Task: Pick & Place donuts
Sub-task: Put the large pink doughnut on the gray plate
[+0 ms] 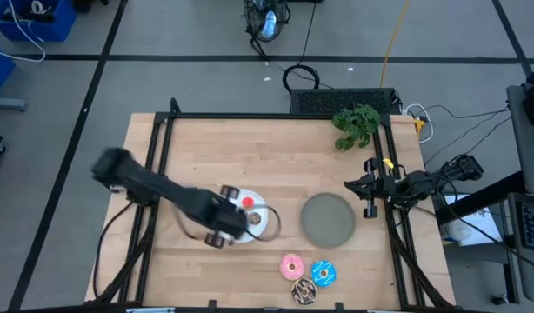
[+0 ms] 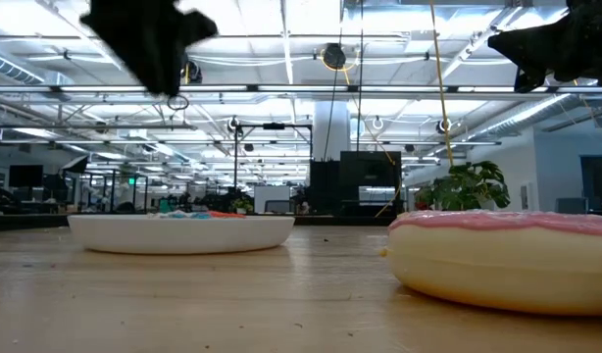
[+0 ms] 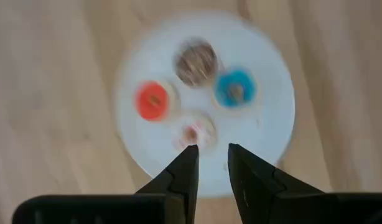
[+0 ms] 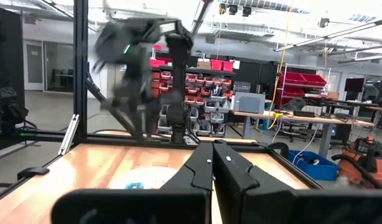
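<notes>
Fingers of our left gripper (image 3: pixel 211 158) slightly apart, empty, above white plate (image 3: pixel 272 134); pink-white donut (image 3: pixel 197 132) at 6 o'clock. Next, we judge: descend, clamp.

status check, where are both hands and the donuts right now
Left hand open, empty, above white plate holding four tiny donuts. Right hand shut, parked at right edge. Three larger donuts on table near front. Nothing in the way.

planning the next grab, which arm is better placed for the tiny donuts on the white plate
Left, probably. The left gripper hangs open right above the round white plate, nearest the tiny pink-white iced donut. The right gripper sits shut at the table's right edge.
</notes>
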`<move>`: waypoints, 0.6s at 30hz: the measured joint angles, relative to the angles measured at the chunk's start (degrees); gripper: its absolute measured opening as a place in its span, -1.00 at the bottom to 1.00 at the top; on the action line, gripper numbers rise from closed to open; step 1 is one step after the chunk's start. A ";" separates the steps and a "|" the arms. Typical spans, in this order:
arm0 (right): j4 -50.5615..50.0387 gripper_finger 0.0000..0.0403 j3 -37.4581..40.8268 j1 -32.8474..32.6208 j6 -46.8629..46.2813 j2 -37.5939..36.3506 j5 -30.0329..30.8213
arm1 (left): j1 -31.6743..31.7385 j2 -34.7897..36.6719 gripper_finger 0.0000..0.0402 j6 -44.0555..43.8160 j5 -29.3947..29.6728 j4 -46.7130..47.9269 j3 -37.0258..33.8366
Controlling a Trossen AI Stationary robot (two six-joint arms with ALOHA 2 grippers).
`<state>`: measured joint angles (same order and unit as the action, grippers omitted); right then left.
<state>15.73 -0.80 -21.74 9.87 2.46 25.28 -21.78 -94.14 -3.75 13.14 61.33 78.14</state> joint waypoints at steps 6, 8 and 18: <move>-0.09 -1.00 0.00 0.00 0.00 -0.01 -0.02 | -1.28 25.63 -0.54 -8.40 7.57 -16.32 -19.23; -0.09 -1.00 0.00 0.00 0.04 -0.01 -0.01 | -1.46 33.29 -0.54 -9.46 9.63 -18.68 -26.44; 0.77 -1.00 0.00 0.00 0.69 -0.02 0.09 | -0.87 63.94 -0.96 11.34 16.00 -57.73 -57.54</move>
<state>16.50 -0.80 -21.74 10.56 2.44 25.36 -22.64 -30.20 7.59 29.14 3.60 20.60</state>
